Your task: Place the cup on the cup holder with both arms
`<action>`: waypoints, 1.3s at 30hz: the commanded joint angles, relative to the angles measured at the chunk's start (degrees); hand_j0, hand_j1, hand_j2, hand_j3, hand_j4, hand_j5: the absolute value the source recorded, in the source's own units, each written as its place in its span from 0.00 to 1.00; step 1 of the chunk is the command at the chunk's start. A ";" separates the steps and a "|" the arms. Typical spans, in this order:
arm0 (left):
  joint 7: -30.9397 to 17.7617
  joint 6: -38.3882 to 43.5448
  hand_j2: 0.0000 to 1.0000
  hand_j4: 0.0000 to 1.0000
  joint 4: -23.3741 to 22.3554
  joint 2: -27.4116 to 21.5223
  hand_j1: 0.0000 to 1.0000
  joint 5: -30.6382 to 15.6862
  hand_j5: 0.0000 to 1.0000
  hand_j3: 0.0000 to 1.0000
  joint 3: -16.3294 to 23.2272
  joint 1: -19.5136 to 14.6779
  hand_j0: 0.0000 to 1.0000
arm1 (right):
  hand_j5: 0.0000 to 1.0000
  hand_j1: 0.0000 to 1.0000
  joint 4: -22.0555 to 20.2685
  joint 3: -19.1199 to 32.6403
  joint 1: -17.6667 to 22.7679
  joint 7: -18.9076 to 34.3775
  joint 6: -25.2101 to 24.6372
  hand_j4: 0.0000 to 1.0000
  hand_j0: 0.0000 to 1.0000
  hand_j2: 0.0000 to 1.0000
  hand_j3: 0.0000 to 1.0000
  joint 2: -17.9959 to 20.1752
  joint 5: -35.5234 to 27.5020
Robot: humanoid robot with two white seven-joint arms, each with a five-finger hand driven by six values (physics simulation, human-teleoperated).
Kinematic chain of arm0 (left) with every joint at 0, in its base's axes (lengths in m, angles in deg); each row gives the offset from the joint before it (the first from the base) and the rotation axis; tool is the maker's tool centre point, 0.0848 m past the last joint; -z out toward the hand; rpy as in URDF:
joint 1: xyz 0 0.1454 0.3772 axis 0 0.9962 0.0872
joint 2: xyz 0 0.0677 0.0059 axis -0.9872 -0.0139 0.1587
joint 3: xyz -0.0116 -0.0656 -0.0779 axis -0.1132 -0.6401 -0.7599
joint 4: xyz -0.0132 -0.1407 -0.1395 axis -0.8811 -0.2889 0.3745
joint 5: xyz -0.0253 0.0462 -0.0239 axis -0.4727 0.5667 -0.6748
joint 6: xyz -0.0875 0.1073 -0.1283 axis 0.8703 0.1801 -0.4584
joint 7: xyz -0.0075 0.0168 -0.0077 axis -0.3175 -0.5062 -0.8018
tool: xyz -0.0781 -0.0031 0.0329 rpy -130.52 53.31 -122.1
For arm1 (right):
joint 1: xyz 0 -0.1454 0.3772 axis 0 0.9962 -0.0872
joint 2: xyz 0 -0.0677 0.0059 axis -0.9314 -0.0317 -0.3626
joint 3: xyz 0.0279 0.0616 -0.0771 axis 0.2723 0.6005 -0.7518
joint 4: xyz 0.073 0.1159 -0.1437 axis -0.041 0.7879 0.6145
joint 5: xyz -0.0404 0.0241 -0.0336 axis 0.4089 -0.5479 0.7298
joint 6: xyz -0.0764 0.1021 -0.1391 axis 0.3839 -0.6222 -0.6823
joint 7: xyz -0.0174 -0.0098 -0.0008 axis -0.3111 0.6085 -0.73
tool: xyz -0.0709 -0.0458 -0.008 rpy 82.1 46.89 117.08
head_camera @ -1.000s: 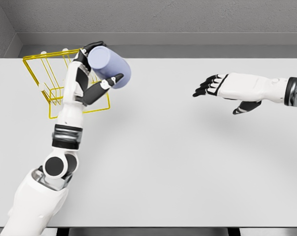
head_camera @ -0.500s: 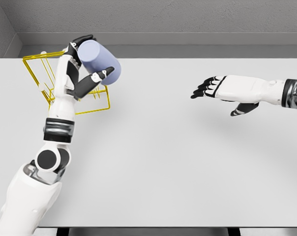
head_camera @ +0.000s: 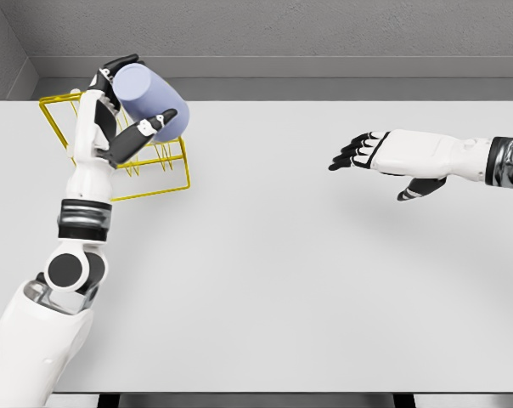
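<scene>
Left hand wrapped around the lavender cup, held tilted directly over the yellow wire cup holder beneath it (a rigid, likely light, smooth cylinder, best gripped mid-wall); right hand well apart, fingers spread, empty.

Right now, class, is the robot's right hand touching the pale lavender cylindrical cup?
No: the right hand hangs open over bare table, far from the pale lavender cylindrical cup, which the left hand grasps above the yellow wire holder.

A matt, smooth lavender cylindrical cup, a glossy yellow wire cup holder and a matt white table are observed.
</scene>
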 commanded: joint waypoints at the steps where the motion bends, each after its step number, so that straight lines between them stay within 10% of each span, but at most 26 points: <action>1: -0.05 0.61 0.64 0.64 0.01 -0.32 0.64 0.12 0.64 0.64 -0.10 -0.09 0.64 | 1.00 1.00 -0.01 0.03 0.00 -0.03 -0.16 1.00 1.00 1.00 1.00 0.05 -0.32; 39: -2.69 1.40 0.64 0.64 0.10 -2.87 0.64 -1.55 0.64 0.64 -1.42 0.53 0.64 | 1.00 1.00 -0.01 -0.06 0.09 -0.03 -0.16 1.00 1.00 1.00 1.00 -0.91 -0.14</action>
